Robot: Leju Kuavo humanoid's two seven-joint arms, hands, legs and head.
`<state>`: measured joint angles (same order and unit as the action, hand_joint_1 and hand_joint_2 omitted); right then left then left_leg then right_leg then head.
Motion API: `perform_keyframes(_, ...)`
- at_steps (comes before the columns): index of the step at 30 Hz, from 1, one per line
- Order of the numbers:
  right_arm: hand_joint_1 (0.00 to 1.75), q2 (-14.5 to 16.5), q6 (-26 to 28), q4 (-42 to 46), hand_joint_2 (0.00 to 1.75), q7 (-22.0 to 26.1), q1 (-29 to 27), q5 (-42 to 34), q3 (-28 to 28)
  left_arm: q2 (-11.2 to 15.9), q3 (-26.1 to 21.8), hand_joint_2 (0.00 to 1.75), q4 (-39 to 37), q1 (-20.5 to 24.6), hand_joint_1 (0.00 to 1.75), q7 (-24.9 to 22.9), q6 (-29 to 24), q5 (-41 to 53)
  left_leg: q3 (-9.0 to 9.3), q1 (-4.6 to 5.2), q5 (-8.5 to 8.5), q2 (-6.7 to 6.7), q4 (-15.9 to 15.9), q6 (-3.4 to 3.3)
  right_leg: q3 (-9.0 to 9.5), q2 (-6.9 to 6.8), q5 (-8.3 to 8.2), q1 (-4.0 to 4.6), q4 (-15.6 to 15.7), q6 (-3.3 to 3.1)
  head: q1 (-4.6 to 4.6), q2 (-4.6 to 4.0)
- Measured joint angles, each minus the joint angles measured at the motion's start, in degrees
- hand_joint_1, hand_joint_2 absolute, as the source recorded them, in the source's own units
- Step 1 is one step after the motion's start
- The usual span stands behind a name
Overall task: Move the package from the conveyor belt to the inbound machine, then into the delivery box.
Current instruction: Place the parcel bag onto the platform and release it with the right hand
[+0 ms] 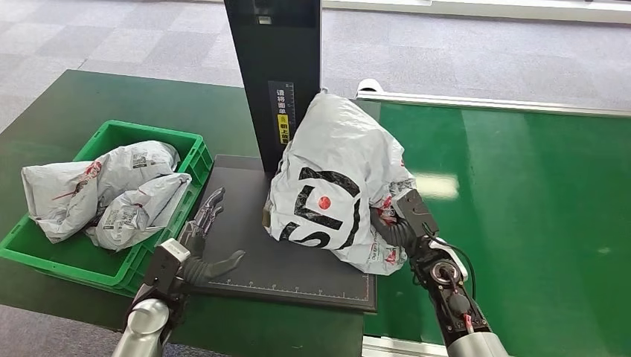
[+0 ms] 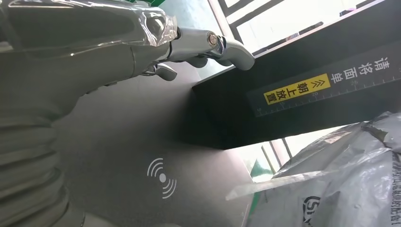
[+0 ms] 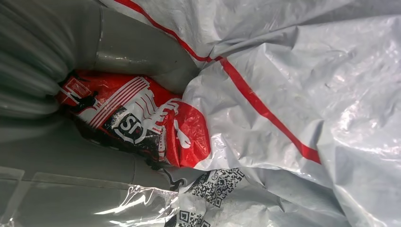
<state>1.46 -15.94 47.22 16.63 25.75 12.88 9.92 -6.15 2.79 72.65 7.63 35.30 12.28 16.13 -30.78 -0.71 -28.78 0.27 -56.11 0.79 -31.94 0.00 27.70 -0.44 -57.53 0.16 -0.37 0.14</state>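
While the package (image 1: 338,178) sits on the inbound machine (image 1: 253,245) platform against its post, the right robot hand (image 1: 402,223) grips its lower corner; left robot hand (image 1: 197,242) spread, holding nothing. Soft, crinkly poly bag — likely light, slippery; bunch a fold.

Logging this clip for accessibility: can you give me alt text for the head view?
The right hand grips a large grey courier bag standing on the black scanner platform. The left hand hovers open beside it, next to a green crate holding similar bags.
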Motion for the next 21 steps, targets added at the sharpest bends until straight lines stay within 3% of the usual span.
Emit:
perform_keyframes(11,1.75,-0.77,1.37,-2.90,1.75,-2.53,1.61,8.32,5.21,0.30,0.51,1.75,-0.39,0.43,0.00,-0.10,-0.16,-0.56,0.02,0.00,0.00,0.01,0.00,0.00,0.00,0.00,0.00,0.00,0.00,0.00,-0.01,-0.01)
perform_keyframes(21,1.75,-1.93,-4.25,-7.10,1.75,-0.78,5.08,12.32,11.21,0.52,1.35,1.75,-1.98,2.09,0.00,-0.37,-0.24,-0.99,0.20,0.00,0.00,0.09,0.00,0.00,0.12,0.04,0.00,0.00,0.00,0.00,0.00,0.00)
